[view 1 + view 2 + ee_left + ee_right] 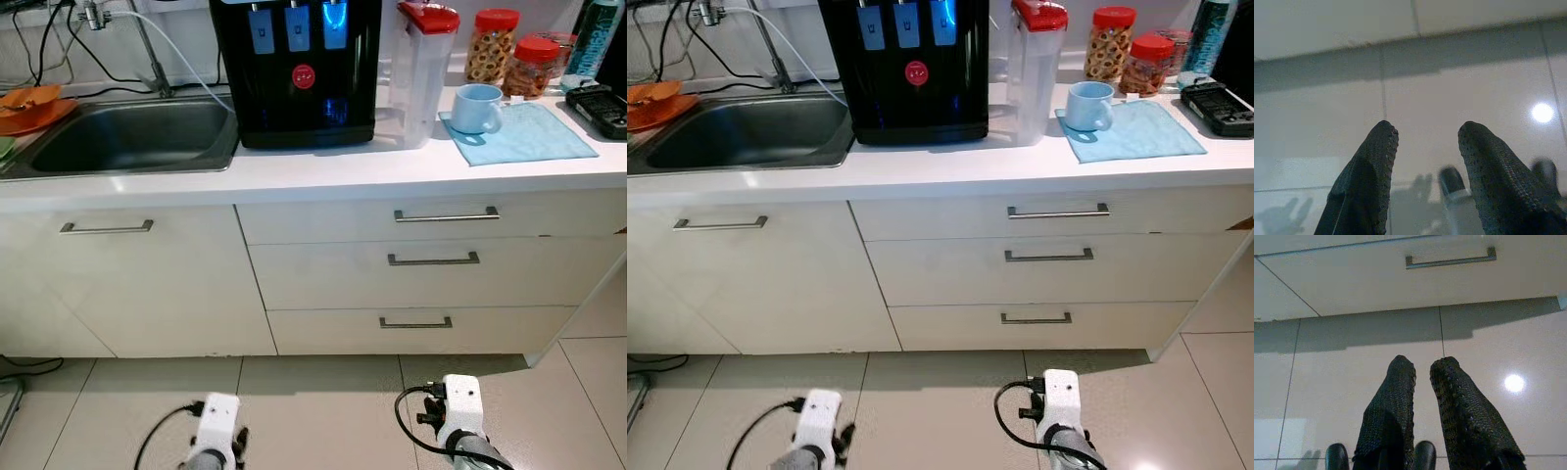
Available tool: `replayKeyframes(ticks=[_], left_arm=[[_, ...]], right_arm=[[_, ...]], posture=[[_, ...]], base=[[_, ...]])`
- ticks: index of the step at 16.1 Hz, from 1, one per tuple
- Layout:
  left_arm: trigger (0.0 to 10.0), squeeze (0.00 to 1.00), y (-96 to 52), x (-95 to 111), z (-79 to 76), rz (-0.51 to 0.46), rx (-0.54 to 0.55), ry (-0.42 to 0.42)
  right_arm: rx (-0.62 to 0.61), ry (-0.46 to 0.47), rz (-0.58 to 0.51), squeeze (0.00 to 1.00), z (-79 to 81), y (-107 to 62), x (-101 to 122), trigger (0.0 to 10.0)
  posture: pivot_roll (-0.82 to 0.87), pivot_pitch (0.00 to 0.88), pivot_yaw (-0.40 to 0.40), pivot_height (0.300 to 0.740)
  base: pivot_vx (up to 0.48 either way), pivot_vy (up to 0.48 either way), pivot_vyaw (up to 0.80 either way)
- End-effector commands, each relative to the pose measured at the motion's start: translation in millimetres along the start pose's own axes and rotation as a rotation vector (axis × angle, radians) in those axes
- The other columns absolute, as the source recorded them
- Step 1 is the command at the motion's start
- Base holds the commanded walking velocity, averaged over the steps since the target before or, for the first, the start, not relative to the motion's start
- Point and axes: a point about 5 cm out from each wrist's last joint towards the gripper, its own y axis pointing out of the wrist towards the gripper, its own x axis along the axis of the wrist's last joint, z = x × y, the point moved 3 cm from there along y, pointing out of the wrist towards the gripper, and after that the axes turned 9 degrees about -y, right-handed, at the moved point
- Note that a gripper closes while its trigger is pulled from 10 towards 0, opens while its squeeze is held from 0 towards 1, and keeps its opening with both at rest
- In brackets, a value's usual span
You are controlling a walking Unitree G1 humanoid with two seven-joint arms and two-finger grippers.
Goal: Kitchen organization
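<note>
A white counter point(323, 171) runs across in front of me. On it a light blue mug point(477, 108) stands on a blue cloth point(534, 137), beside a clear pitcher with a red lid point(421, 73). Two red-lidded snack jars point(492, 44) point(534, 67) stand behind the cloth. Both arms hang low over the floor tiles, the left wrist point(216, 426) and the right wrist point(460, 406) well below the counter. My left gripper point(1422, 132) is open and empty. My right gripper point(1422, 364) points at the floor, its fingers nearly together with nothing between them.
A steel sink point(127, 137) with a tap is at the left, an orange plate point(29, 108) beside it. A black water dispenser point(294, 69) stands mid-counter, a black device point(602, 108) far right. Three drawers point(433, 259) and a cupboard door point(106, 227) are shut.
</note>
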Motion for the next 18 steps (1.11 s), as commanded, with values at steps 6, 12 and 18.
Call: replayKeyframes(ticks=[6, 12, 18], left_arm=[[10.0, 0.0, -1.7, 110, 7.4, -0.475, 0.039, -0.043], [10.0, 0.0, -40.9, 226, -20.1, -0.926, -0.044, -0.061], [10.0, 0.0, -66.0, 253, -40.2, -1.021, -0.128, -0.084]], right_arm=[[-0.156, -0.021, -0.373, 0.0, -25.1, 5.4, 92, 10.0], [-0.164, 0.031, -0.812, 0.0, -25.1, -23.6, 218, 10.0], [-0.168, 0.079, -0.954, 0.0, -8.9, -54.9, 259, 10.0]], posture=[[0.02, 0.012, 0.089, 0.74], [0.02, 0.015, 0.087, 0.74], [0.02, 0.018, 0.101, 0.74]], base=[[0.0, 0.0, 0.0], [0.0, 0.0, 0.0], [0.0, 0.0, 0.0]])
